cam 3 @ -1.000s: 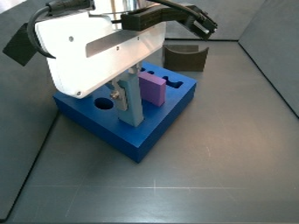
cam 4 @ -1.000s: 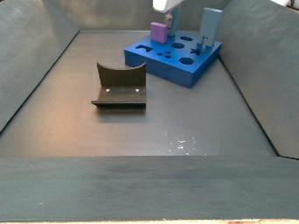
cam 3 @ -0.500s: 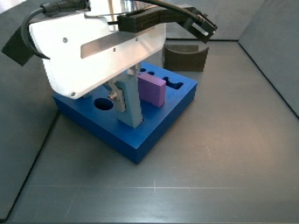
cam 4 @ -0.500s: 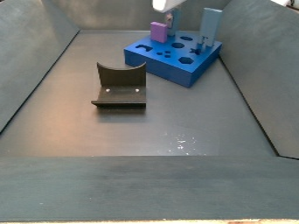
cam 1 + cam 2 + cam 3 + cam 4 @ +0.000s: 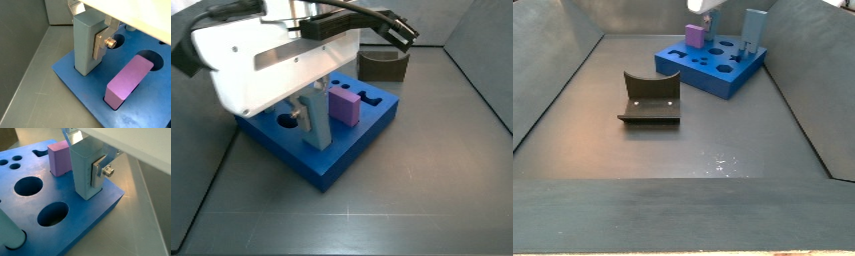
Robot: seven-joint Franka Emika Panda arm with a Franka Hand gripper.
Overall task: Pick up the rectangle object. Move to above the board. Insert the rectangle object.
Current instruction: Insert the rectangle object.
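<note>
The rectangle object (image 5: 83, 57), a pale grey-blue bar, stands upright with its lower end in the bright blue board (image 5: 83, 92), close to the board's edge. My gripper (image 5: 87, 44) is shut on it. One silver finger (image 5: 100, 44) lies flat against the bar's side and the other is hidden behind the bar. Both show in a wrist view (image 5: 83, 178), the finger (image 5: 98, 170) too. In a side view the bar (image 5: 315, 125) stands on the board (image 5: 325, 160) under my gripper (image 5: 311, 100). In a side view the bar shows above the board (image 5: 714, 70).
A short pink block (image 5: 342, 103) stands in the board next to the bar, as both wrist views (image 5: 127, 82) (image 5: 59, 158) show. A wider sky-blue bar (image 5: 754, 30) stands at the board's far side. The dark fixture (image 5: 649, 97) (image 5: 382, 65) stands on the floor. Grey walls enclose the floor.
The gripper's white body has shifted a little to the left and down in the side view. The bar and the pink block have shifted slightly with the board.
</note>
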